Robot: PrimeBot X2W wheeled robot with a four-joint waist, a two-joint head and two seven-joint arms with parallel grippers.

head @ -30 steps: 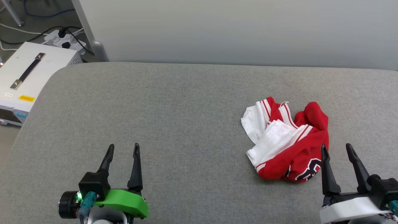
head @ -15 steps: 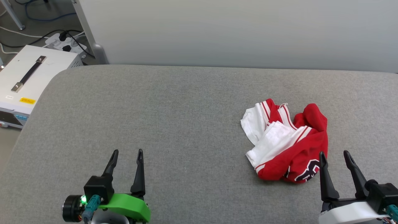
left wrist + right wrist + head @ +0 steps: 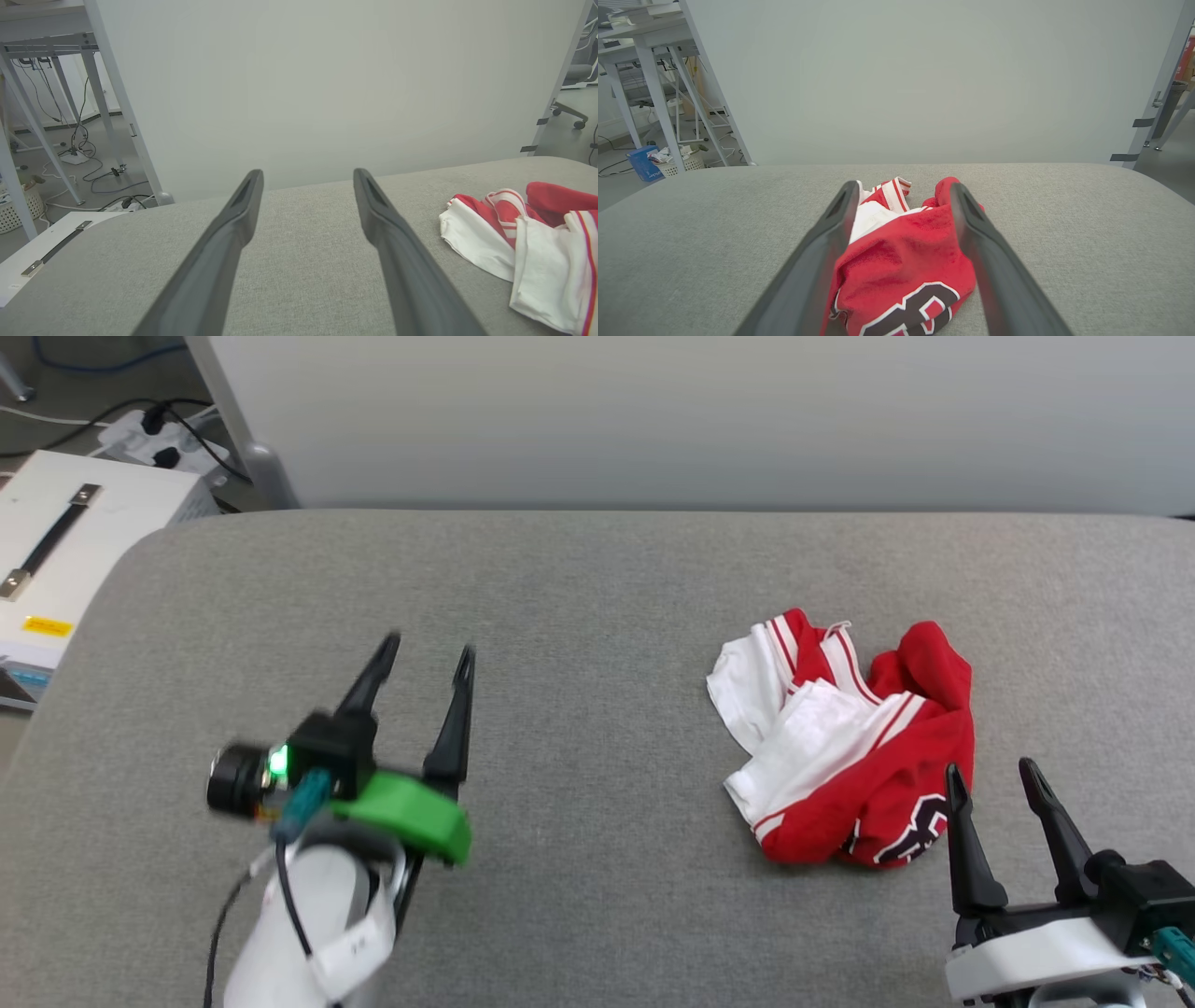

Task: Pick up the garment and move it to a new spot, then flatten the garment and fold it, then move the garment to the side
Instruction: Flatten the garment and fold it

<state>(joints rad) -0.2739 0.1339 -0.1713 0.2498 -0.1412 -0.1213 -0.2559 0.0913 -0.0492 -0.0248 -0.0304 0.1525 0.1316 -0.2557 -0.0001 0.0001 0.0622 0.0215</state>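
Observation:
The garment (image 3: 845,747) is a crumpled red and white shirt with striped trim and a black print, lying right of centre on the grey padded table (image 3: 579,588). My right gripper (image 3: 991,778) is open, its fingertips at the garment's near right corner. Along its fingers the right wrist view shows the garment (image 3: 901,261) between them, lying on the table below. My left gripper (image 3: 429,651) is open and raised over the table's left half, well apart from the cloth. The left wrist view shows the garment (image 3: 518,238) off to the right of the open left gripper (image 3: 307,177).
A pale wall panel (image 3: 691,420) stands right behind the table's far edge. Left of the table, a white case (image 3: 56,541) with a black handle sits lower down, with a power strip (image 3: 159,439) and cables on the floor beyond.
My left arm has risen and reached forward over the table. The head camera shifted a little. The right gripper and the garment stay about where they were.

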